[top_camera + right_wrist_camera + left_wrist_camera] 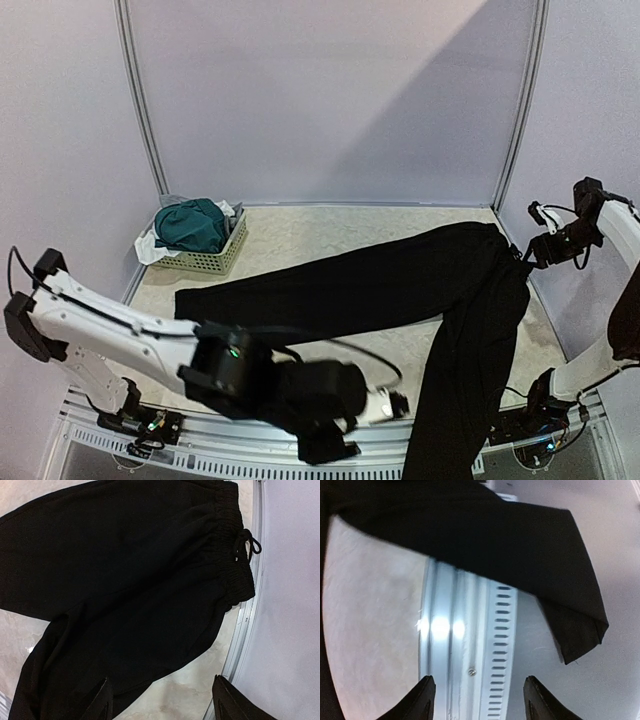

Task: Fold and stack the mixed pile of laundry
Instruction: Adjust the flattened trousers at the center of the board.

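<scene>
Both sets of jaws are partly open and hold nothing. The black trousers (380, 285) lie on the worktop (300, 235). Their waistband (232, 555) is at the right side, just in front of the right jaws. One leg (270, 295) runs long to the left across the worktop. The other leg (450, 400) runs to the near edge and hangs off it, right beside the left jaws. So I think the left jaws are nearer that hanging leg, and the right jaws are nearer the waist. The green shorts (192, 225) and white cloth (150, 245) sit in the basket (215, 262), far back on the left.
</scene>
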Robot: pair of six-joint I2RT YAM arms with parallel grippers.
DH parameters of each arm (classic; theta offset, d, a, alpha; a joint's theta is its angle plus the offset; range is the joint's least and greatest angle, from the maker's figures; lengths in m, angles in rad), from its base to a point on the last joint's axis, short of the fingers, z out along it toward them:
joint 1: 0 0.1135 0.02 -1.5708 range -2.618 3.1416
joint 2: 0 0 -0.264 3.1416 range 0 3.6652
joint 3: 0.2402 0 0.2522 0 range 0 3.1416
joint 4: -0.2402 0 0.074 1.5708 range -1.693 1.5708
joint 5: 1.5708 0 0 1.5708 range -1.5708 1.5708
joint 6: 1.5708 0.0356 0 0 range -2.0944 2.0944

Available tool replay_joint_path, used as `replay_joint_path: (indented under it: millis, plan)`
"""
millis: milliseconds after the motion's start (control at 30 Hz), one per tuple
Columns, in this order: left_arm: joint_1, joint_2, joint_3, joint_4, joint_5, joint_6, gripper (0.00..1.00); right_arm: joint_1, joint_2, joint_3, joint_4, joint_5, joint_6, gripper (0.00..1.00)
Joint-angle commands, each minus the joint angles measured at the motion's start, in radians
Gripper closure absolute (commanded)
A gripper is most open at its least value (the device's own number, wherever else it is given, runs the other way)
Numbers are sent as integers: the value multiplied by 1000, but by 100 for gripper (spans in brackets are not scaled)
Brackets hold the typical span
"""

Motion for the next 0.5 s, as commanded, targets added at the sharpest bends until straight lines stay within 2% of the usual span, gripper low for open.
replay_joint_path:
  millis: [0, 133, 233, 333, 467]
  plan:
    - [-168, 227, 206, -115, -85, 159, 39, 3, -109, -31, -2, -42, 3, 31]
    - [-207, 346, 314, -75, -145, 176, 40, 3, -136, -60, 3, -61, 32, 31]
    - [-229, 444, 404, -39, -117, 175, 40, 3, -138, -67, 0, -63, 48, 32]
    - [-272, 592, 606, -138, -145, 201, 39, 3, -140, -58, -11, -48, 54, 32]
    - [-277, 755, 857, -279, -131, 182, 37, 4, -142, -13, -54, -32, 55, 32]
